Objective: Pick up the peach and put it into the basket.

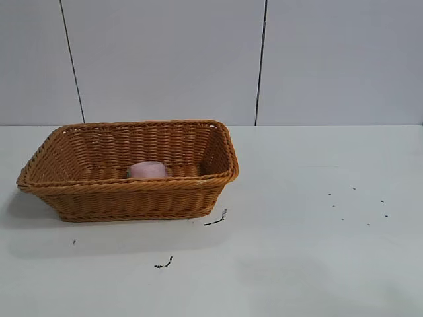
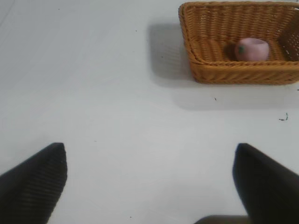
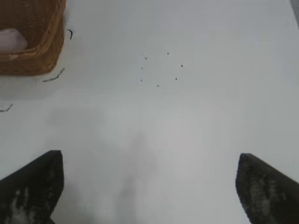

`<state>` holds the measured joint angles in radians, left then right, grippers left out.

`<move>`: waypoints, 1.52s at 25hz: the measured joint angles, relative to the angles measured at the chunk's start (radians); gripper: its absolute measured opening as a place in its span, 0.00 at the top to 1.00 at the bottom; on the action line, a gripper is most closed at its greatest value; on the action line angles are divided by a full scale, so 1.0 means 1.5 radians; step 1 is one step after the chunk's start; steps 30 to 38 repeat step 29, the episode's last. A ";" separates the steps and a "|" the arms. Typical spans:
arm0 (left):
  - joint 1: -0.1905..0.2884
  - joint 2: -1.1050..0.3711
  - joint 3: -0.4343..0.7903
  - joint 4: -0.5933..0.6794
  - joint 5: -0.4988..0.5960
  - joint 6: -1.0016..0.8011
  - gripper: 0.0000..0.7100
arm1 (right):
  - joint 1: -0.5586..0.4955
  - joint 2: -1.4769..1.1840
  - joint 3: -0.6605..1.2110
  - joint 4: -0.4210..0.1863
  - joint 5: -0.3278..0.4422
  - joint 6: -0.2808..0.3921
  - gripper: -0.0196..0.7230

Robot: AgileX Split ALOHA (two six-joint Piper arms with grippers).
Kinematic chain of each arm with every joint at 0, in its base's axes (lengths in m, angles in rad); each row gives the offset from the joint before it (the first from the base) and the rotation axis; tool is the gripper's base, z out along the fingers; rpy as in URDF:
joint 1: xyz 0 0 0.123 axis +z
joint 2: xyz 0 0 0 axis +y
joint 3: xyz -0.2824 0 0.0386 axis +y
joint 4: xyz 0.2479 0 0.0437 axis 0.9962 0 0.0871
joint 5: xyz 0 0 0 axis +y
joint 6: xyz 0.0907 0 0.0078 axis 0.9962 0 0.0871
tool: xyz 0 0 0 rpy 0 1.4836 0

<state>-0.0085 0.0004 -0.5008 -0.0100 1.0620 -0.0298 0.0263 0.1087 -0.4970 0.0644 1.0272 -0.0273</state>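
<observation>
Resting inside the basket [image 1: 132,198], the peach [image 1: 147,170].

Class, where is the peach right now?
The peach lies inside the basket, near its front wall, on the table's left side in the exterior view.

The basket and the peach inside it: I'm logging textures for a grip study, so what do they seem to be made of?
The basket looks like woven wicker or a plastic imitation, orange-brown, with visible horizontal weave and a braided rim. The peach lying in it looks like a matte foam or soft plastic toy, pale pink with no shine and a small green stem spot. Neither can be settled by look alone.
</observation>
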 joint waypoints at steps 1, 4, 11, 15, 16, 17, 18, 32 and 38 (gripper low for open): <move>0.000 0.000 0.000 0.000 0.000 0.000 0.02 | 0.000 -0.020 0.000 0.000 0.000 0.000 0.04; 0.000 0.000 0.000 0.000 0.000 0.000 0.02 | 0.000 -0.064 0.000 -0.001 0.001 0.000 0.04; 0.000 0.000 0.000 0.000 0.000 0.000 0.02 | 0.000 -0.075 0.000 -0.003 0.001 0.000 0.04; 0.000 0.000 0.000 0.000 0.000 0.000 0.02 | 0.000 -0.075 0.000 -0.004 0.001 0.000 0.04; 0.000 0.000 0.000 0.000 0.000 0.000 0.02 | 0.000 -0.075 0.000 -0.004 0.001 0.000 0.04; 0.000 0.000 0.000 0.000 0.000 0.000 0.02 | 0.000 -0.075 0.000 -0.004 0.001 0.000 0.04; 0.000 0.000 0.000 0.000 0.000 0.000 0.02 | 0.000 -0.075 0.000 -0.004 0.001 0.000 0.04; 0.000 0.000 0.000 0.000 0.000 0.000 0.02 | 0.000 -0.075 0.000 -0.004 0.001 0.000 0.04; 0.000 0.000 0.000 0.000 0.000 0.000 0.02 | 0.000 -0.075 0.000 -0.004 0.001 0.000 0.04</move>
